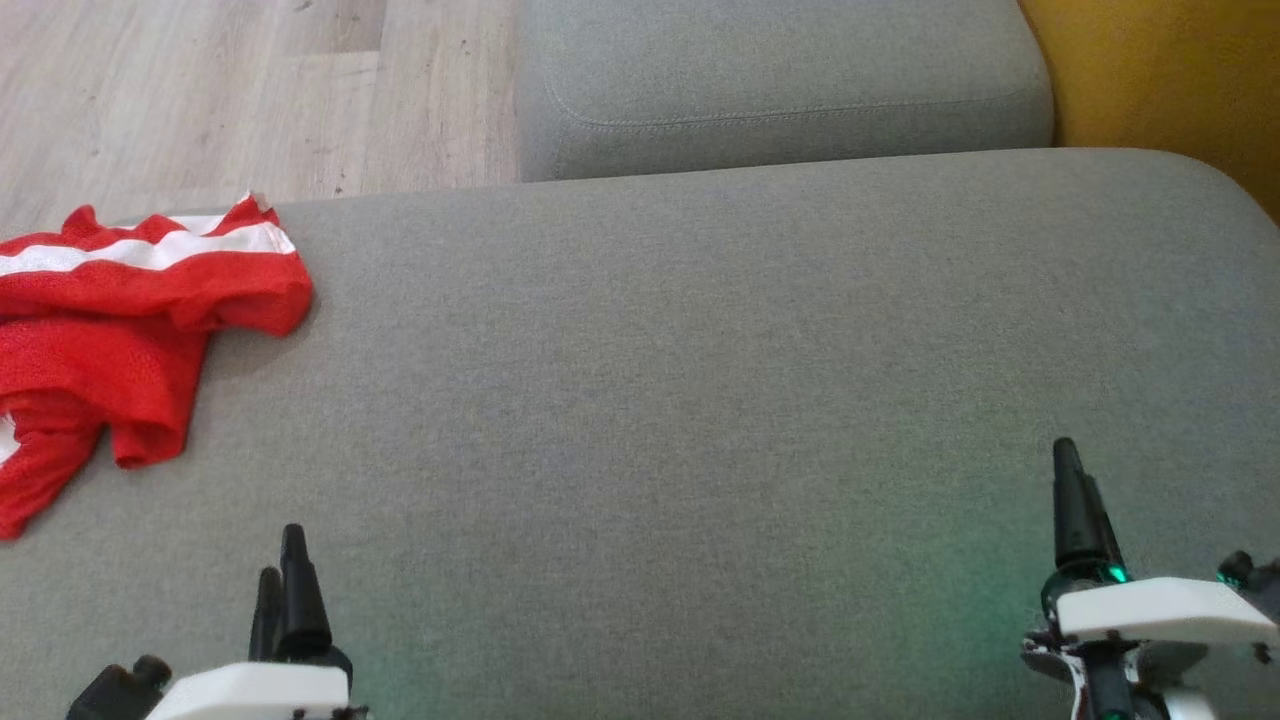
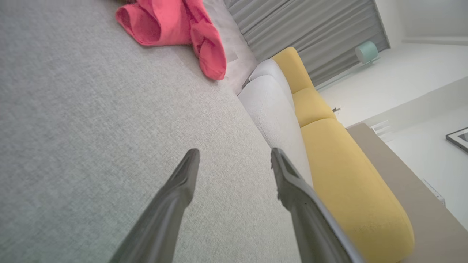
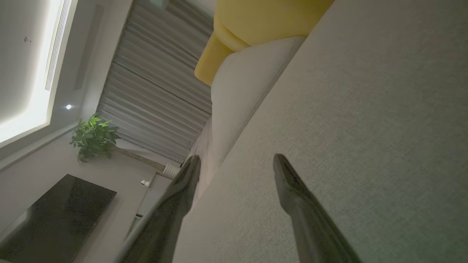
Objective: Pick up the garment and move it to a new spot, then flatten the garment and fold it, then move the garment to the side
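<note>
You have no text, label, brand, number or sign to read in any view. The red garment shows you plain white stripes, and the framed picture is too cut off to make out.

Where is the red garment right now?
In the head view the garment lies crumpled at the far left of the grey cushion, ahead of the left gripper.
</note>
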Motion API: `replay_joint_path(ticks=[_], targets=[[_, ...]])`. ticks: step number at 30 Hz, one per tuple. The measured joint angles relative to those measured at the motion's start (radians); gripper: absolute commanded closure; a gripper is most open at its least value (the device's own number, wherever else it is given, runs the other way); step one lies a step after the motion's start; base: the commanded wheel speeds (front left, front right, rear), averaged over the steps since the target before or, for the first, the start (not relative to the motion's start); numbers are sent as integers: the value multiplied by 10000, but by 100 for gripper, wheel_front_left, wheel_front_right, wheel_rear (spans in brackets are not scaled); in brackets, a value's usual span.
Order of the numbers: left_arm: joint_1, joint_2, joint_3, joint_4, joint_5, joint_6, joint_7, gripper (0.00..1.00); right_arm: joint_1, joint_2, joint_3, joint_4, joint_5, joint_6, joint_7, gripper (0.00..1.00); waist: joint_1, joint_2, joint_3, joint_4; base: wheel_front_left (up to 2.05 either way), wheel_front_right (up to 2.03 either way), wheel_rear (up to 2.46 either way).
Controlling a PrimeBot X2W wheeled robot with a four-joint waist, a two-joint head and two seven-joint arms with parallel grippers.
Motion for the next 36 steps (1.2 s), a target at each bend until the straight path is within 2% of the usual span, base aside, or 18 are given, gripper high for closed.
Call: replay_joint_path(ticks=[13,36], targets=[[250,63,-174,-25,1985,19,-408,0,0,0,539,-29,-2226,0,-433,0,0,0,-36,24,0,0,0],[430,324,-721,38,4869,276,-1053,0,8,-6,1164,77,-5419,0,-1072,0,0,0,-176,87,0,0,0]])
